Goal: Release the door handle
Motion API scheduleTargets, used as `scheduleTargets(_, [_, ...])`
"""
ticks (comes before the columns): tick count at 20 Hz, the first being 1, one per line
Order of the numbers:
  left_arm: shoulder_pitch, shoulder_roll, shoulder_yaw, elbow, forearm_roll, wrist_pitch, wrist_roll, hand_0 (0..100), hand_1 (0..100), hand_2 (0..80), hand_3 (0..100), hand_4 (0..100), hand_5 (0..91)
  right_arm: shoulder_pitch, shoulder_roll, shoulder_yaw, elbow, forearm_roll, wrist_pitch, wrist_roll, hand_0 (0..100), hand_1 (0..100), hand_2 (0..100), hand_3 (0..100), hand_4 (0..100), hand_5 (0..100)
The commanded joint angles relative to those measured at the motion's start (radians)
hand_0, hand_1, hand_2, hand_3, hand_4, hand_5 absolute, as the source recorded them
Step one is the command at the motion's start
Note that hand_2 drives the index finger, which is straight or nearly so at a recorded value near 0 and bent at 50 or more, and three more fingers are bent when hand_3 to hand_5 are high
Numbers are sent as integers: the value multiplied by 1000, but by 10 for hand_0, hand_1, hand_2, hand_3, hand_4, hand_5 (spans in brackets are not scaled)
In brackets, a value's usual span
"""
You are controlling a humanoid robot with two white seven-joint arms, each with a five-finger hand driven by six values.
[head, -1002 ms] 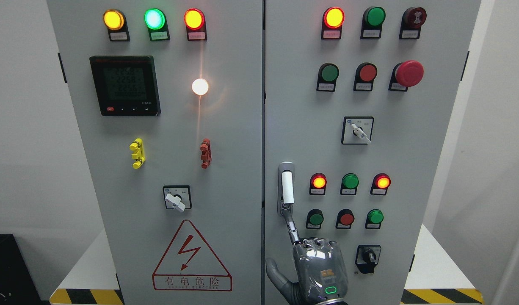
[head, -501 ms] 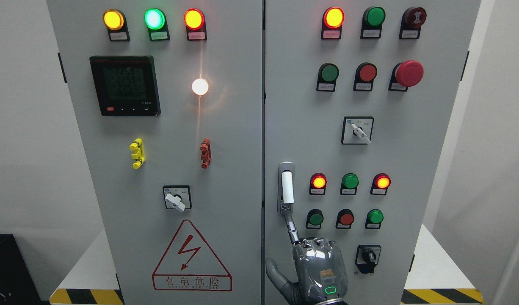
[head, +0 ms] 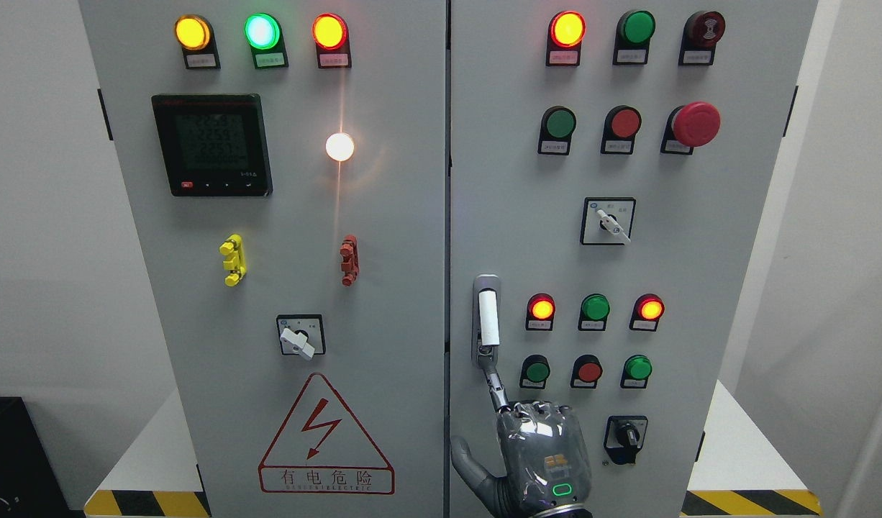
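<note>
The door handle [head: 488, 317], a white upright grip in a silver mount, sits at the left edge of the cabinet's right door [head: 700, 216]. My right hand [head: 543, 455] comes up from the bottom edge just below it, its back towards me. Its index finger [head: 493, 383] is stretched up and its tip touches the lower end of the handle's mount. The other fingers are curled and the thumb [head: 467, 466] sticks out to the left. The hand holds nothing. My left arm does not show.
The grey cabinet's left door [head: 383, 216] carries a meter [head: 212, 144], lamps, a rotary switch [head: 300, 336] and a warning triangle. Around the handle are lit buttons [head: 541, 309], a red emergency stop [head: 695, 124] and a black knob [head: 626, 435]. Striped floor edges flank the cabinet.
</note>
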Motion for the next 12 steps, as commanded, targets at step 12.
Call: scheduleTargets(12, [17, 0, 0, 0, -1, -1, 0, 120, 556, 0, 0, 0, 0, 3, 0, 1, -45, 0, -2, -1, 344, 251, 137, 1000, 1000, 1000])
